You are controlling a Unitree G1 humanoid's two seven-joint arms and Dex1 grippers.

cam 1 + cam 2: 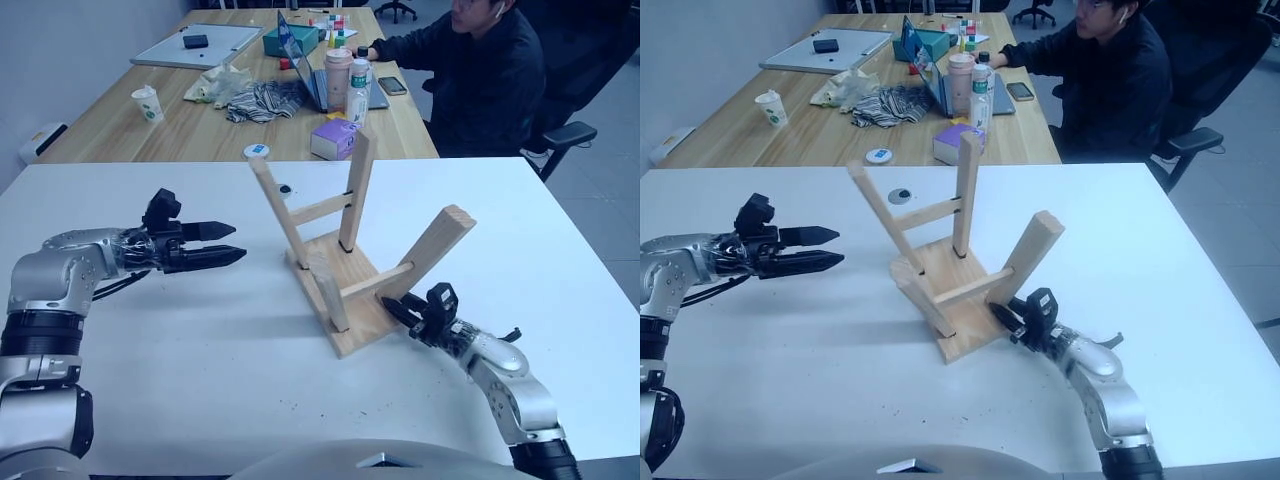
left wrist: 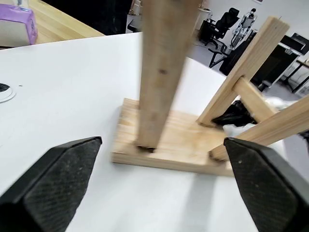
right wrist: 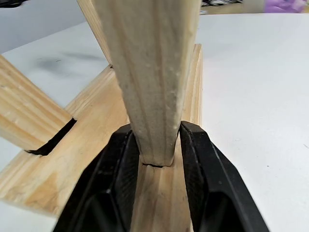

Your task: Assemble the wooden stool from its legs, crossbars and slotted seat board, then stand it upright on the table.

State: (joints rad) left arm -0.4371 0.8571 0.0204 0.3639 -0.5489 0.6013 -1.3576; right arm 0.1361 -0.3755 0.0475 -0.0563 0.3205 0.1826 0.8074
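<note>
The wooden stool lies upside down on the white table, its slotted seat board (image 1: 362,335) flat and its legs (image 1: 357,190) angled upward. Crossbars (image 1: 320,208) join the legs. My right gripper (image 1: 392,308) is at the board's near right side, shut on the base of the thick right leg (image 1: 437,250). The right wrist view shows its fingers (image 3: 118,164) pressed on both sides of that leg (image 3: 149,72) where it meets the board. My left gripper (image 1: 238,242) hovers open left of the stool, apart from it, pointing at it. Between its pads (image 2: 63,179) I see the board (image 2: 183,140).
A round cable grommet is set into the white table (image 1: 150,350) behind the stool. A round white disc (image 1: 257,151) and a purple box (image 1: 335,138) sit on the cluttered wooden table beyond. A person sits at that table. Open surface lies left and in front.
</note>
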